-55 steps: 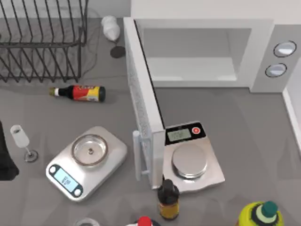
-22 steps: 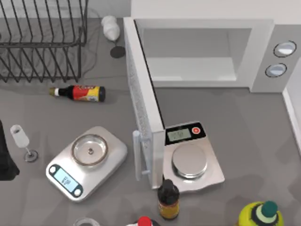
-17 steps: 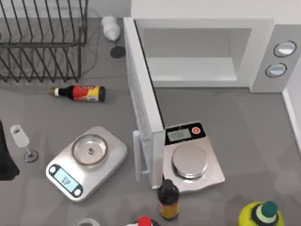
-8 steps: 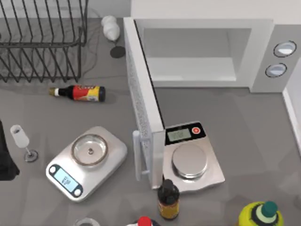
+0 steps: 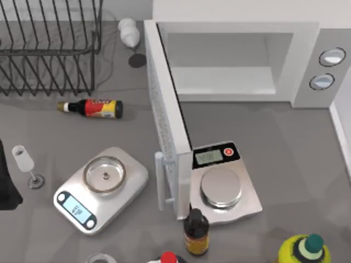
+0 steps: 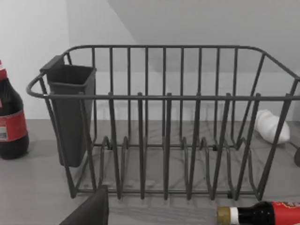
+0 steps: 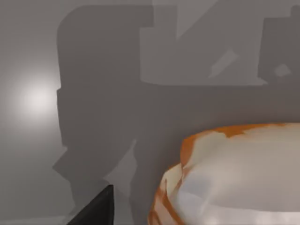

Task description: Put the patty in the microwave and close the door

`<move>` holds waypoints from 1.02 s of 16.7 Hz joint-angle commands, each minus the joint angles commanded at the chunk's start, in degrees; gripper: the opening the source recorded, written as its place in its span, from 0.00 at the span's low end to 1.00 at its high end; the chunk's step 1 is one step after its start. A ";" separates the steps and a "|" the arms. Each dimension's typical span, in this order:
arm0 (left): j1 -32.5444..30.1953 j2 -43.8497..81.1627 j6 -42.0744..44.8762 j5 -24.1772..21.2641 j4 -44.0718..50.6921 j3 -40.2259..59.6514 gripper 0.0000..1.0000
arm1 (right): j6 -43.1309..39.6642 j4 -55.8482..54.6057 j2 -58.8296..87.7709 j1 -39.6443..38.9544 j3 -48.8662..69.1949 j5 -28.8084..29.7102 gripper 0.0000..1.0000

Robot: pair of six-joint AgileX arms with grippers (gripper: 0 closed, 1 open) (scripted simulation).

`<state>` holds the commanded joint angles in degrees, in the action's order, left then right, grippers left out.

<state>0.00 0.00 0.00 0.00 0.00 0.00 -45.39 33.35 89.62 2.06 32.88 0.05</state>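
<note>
The step in hand looked like the pick-up. The small round golden-brown patty with a paler skin [image 7: 234, 178] lay close under the right wrist camera, against the plain grey table top [image 5: 296, 142]. I could not place which part of the table that was. The right gripper [image 7: 96, 208] sat just beside the patty, but I could not tell whether its claw was wide, narrow or already holding it. The left gripper [image 6: 91, 211] was parked by the table's left edge, facing the dark wire dish rack [image 5: 49, 49] in the back left corner. Its claw could not be read either.

The large white boxy microwave [image 5: 236, 55] stood along the back edge towards the right. Its pale cavity had nothing in it, so the patty had not yet been placed. The tall white door with the dark inner edge [image 5: 167, 131] stood fully open, reaching out towards the front edge.

The next move probably called for a sure hold on the patty. After that it would need a lift and a carry into the cavity from the right of the door. The flat silver scale with a red button [image 5: 222, 186] lay touching or just beside the door's free end, on the cavity side. A small dark bottle [image 5: 196, 230] stood near it by the front edge. Both seemed likely to sit in the door's closing sweep.

A second silver scale [image 5: 101, 186] and a lying red-labelled sauce bottle [image 5: 93, 108] sat well apart on the left half.
</note>
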 joint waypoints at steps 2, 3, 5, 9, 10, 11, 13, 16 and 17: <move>0.00 0.00 0.00 0.00 0.00 0.00 1.00 | 0.00 0.00 0.00 0.00 0.00 0.00 0.32; 0.00 0.00 0.00 0.00 0.00 0.00 1.00 | 0.00 0.00 0.00 0.00 0.00 0.00 0.25; 0.00 0.00 0.00 0.00 0.00 0.00 1.00 | 0.00 0.00 0.00 0.00 0.00 0.00 0.10; 0.00 0.00 0.00 0.00 0.00 0.00 1.00 | 0.00 0.00 0.00 0.00 0.00 0.00 0.00; 0.00 0.00 0.00 0.00 0.00 0.00 1.00 | 0.00 0.00 0.00 0.00 0.00 0.00 0.00; 0.00 0.00 0.00 0.00 0.00 0.00 1.00 | 0.00 0.00 0.00 0.00 0.00 0.00 0.00; 0.00 0.00 0.00 0.00 0.00 0.00 1.00 | 0.00 0.00 0.00 0.00 0.00 0.00 0.00; 0.00 0.00 0.00 0.00 0.00 0.00 1.00 | 0.41 6.27 -4.20 0.16 2.69 -0.59 0.00; 0.00 0.00 0.00 0.00 0.00 0.00 1.00 | 0.37 7.01 -4.44 0.18 3.24 -0.59 0.00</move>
<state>0.00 0.00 0.00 0.00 0.00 0.00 -45.02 40.36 85.17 2.24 36.12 -0.54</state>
